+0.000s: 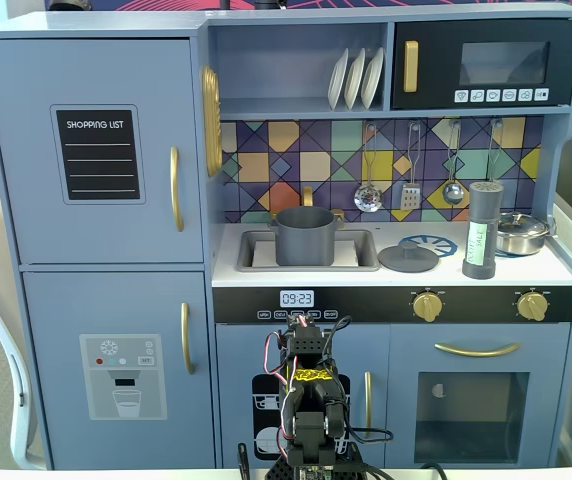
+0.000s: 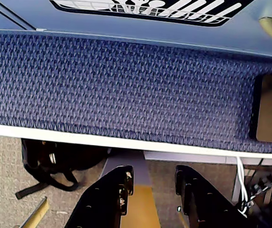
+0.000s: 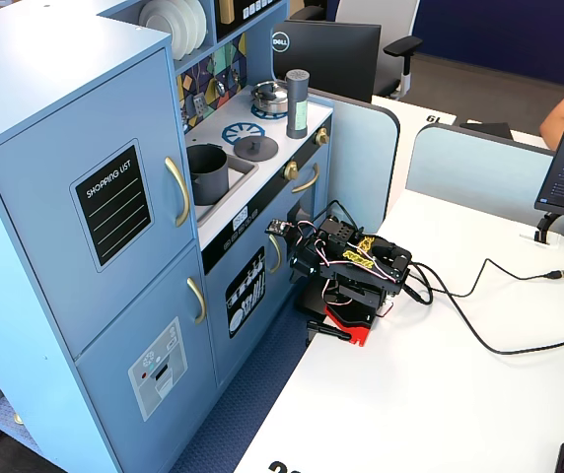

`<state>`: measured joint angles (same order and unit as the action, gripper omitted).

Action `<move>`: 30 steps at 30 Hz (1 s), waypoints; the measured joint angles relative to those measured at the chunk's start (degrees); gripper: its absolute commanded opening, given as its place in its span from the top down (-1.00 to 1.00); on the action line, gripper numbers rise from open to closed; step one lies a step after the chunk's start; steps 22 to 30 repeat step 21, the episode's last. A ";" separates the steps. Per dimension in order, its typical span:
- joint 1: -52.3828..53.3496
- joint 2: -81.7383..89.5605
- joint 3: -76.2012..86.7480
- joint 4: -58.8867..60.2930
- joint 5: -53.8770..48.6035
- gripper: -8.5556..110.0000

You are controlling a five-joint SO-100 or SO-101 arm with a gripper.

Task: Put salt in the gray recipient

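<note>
The salt [image 1: 482, 230] is a tall dark-gray shaker with a pale green label, upright on the toy kitchen's counter at the right; it also shows at the far end of the counter in the other fixed view [image 3: 297, 103]. The gray recipient [image 1: 306, 235], a matte pot with side handles, stands in the sink [image 3: 206, 172]. My arm [image 1: 306, 405] is folded low in front of the kitchen, on the white table [image 3: 356, 271], far below both. In the wrist view my gripper [image 2: 153, 175] is open and empty, over the table edge and floor.
A flat gray lid [image 1: 408, 259] lies between pot and salt. A shiny steel pan [image 1: 522, 233] sits right of the salt. Utensils [image 1: 411, 190] hang on the back wall. A flat blue woven surface [image 2: 126, 85] and a black bag [image 2: 55, 161] fill the wrist view.
</note>
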<state>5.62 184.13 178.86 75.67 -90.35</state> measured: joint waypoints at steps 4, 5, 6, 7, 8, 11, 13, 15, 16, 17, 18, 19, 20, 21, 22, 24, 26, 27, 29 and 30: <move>0.00 0.00 0.00 0.09 0.18 0.77; 0.00 0.00 0.00 0.09 0.18 0.77; 0.00 0.00 0.00 0.09 0.18 0.76; 0.00 0.00 0.00 0.09 0.18 0.76; 0.00 0.00 0.00 0.09 0.18 0.76; 0.00 0.00 0.00 0.09 0.18 0.76; 0.00 0.00 0.00 0.09 0.18 0.76; 0.00 0.00 0.00 0.09 0.18 0.76; 0.00 0.00 0.00 0.09 0.18 0.75; 0.00 0.00 0.00 0.09 0.18 0.75; 0.00 0.00 0.00 0.09 0.18 0.75; 0.00 0.00 0.00 0.09 0.18 0.75; 0.00 0.00 0.00 0.09 0.18 0.75; 0.00 0.00 0.00 0.09 0.18 0.75; 0.00 0.00 0.00 0.09 0.18 0.75; 0.00 0.00 0.00 0.09 0.18 0.75; 0.00 0.00 0.00 0.09 0.18 0.75; 0.00 0.00 0.00 0.09 0.18 0.75; 0.00 0.00 0.00 0.09 0.18 0.75; 0.00 0.00 0.00 0.09 0.18 0.75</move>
